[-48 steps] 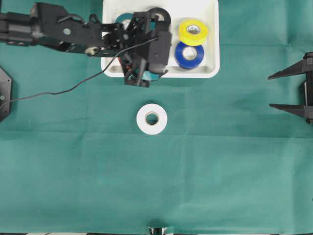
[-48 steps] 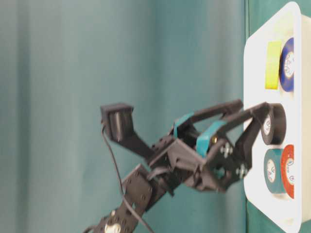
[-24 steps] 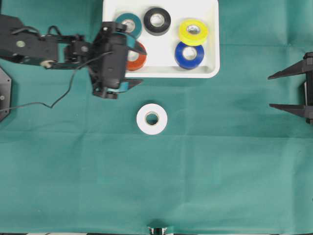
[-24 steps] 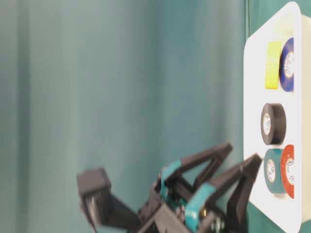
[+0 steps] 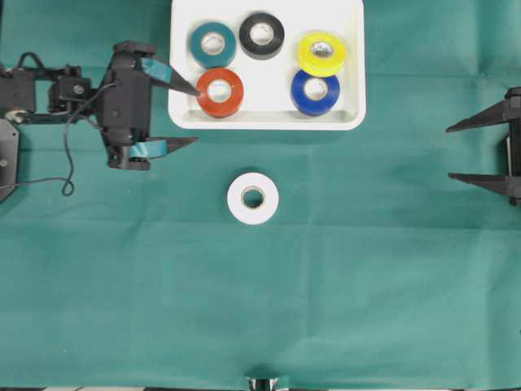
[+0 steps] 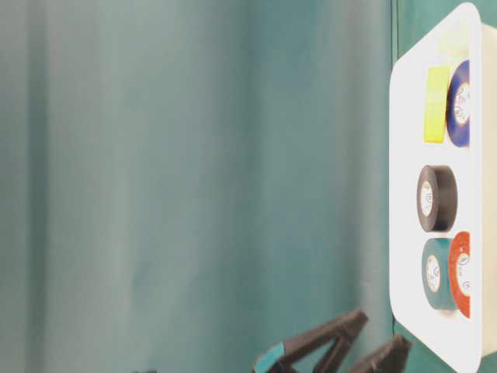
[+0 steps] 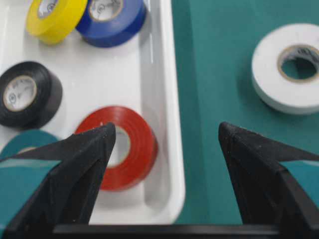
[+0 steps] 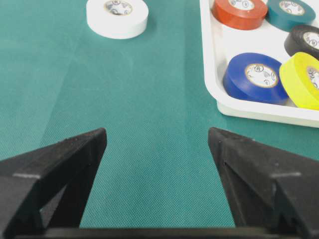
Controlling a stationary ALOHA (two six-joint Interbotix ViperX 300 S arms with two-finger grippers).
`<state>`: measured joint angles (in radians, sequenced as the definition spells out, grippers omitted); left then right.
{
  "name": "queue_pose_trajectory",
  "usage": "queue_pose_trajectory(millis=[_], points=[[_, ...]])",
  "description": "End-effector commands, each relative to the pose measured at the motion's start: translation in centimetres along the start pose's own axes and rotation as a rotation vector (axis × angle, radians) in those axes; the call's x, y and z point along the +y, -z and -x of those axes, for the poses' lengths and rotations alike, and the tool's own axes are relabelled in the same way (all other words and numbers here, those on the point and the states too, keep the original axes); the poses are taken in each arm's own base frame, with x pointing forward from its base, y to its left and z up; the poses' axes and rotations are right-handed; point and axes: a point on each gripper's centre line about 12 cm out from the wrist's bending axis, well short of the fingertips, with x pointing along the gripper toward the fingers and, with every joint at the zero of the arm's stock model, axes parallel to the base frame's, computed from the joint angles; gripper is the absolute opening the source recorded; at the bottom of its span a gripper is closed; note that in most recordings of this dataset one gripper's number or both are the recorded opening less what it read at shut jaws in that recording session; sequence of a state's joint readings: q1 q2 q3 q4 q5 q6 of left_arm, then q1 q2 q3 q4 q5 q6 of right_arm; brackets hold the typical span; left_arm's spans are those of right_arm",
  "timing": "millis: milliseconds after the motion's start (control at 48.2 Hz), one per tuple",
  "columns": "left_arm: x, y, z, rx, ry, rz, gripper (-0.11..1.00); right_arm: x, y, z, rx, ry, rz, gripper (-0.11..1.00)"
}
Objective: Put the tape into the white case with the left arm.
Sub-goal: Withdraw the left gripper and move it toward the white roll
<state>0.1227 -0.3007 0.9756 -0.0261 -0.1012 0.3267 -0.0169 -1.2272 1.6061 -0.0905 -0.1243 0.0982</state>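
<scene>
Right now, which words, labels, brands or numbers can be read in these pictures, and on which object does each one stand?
None can be read.
White tape roll: small dark marks on the inner core label, too small to read.
Blue tape roll: printed core label, blurred.
Black tape roll: faint marks on the core label, unreadable.
White case: no text seen.

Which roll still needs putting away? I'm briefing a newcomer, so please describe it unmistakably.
Start at the white case at the top of the green cloth. Just below its lower edge lies the white tape roll, flat on the cloth. It is the only white roll and the only one outside the case.
</scene>
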Motion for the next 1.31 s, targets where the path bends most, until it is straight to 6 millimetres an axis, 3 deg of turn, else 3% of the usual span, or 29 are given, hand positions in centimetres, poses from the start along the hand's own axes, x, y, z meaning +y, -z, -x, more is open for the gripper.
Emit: queue_pose_trajectory(millis=[0,415,664,1287], points=[[0.0,-0.6,0.8,-0.038,-0.007,0.0,0.85,0.0,-0.5,-0.1,-0.015,-0.001,-0.001,0.86],[-0.9,-0.2,1.2,-0.051,0.01,-0.01,0.85,0.0,-0.5,-0.1,-0.015,-0.001,-0.001,0.86],[-3.2,-0.9,0.5,-0.078,0.073,-0.047,0.85,0.0,-0.5,-0.1,-0.015,-0.001,-0.001,0.86],[-7.7,-2.6,-5.7,-0.03,0.187,-0.113,0.85,0.0,-0.5,-0.1,-0.015,-0.001,-0.001,0.86]])
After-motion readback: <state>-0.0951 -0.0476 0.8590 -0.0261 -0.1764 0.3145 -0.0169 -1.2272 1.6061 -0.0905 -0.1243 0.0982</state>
